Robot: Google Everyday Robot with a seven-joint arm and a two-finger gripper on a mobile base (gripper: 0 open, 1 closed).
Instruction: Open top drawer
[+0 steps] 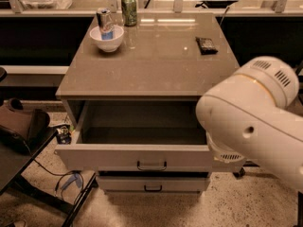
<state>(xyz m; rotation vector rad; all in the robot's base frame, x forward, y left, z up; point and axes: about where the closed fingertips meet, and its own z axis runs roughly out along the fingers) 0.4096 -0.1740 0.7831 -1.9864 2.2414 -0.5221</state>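
— Where's the wide grey-beige top drawer [118, 156]?
— Pulled well out from under the grey-brown counter [151, 70], shallow interior showing, thin black bar handle [152, 166] at the front's centre.
— And the tool?
— Hidden behind the bulky white robot arm [255, 112] at the drawer's front right corner; it's shut.
— On top?
— White bowl [107, 40], back left corner.

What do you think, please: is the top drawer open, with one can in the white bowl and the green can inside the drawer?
Not quite: the camera view shows the green can standing on the cabinet top behind the white bowl, not inside the open top drawer; the other can is in the bowl. The gripper is hidden behind the arm at the drawer's right front.
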